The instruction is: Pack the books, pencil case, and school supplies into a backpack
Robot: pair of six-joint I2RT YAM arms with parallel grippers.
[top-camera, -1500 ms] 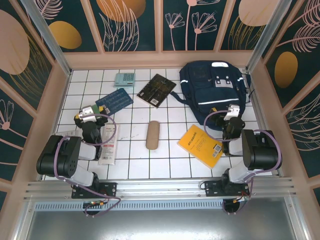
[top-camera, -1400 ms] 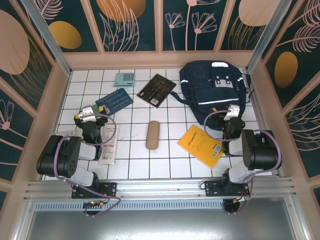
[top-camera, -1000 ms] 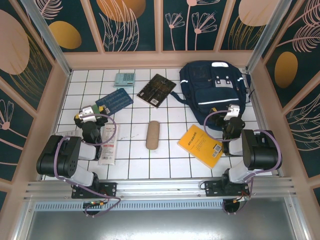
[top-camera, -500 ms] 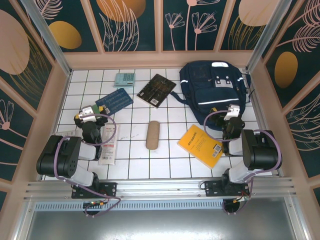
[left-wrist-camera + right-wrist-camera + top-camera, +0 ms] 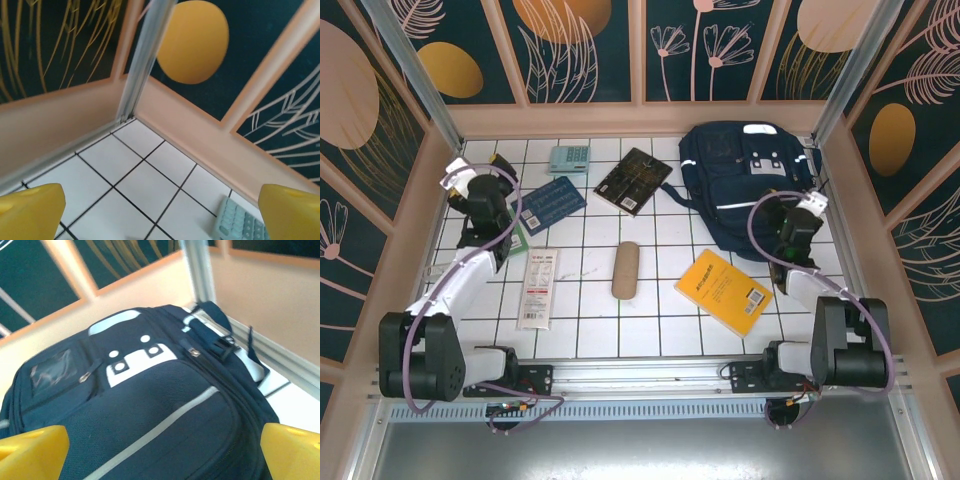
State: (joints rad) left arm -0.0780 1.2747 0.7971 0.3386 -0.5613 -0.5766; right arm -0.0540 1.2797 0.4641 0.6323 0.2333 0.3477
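Four books lie flat on the white tiled table in the overhead view. There is a large glossy yellow book right of centre, a black book with a gold pattern in the upper middle, and a blue book to its left. Of the small green book only a corner shows, beside the left arm. One pencil case, a soft tan pouch with rounded ends, sits at the centre of the frame, apart from everything else. The school supplies are three. A pale teal calculator with a key grid lies near the top, left of the black book, and a long flat white packet with red print lies lower left. Another flat whitish item lies at the left edge, partly behind the left arm. One backpack, bulky navy woven fabric with white reflective stripes, zippered front pockets and dark straps, fills the upper right of the table. The left gripper hangs over bare tiles at the upper left corner. Its two blunt yellow fingers are spread as wide as they go and hold nothing. The right gripper faces the backpack's front pocket, its fingers equally wide apart and empty.
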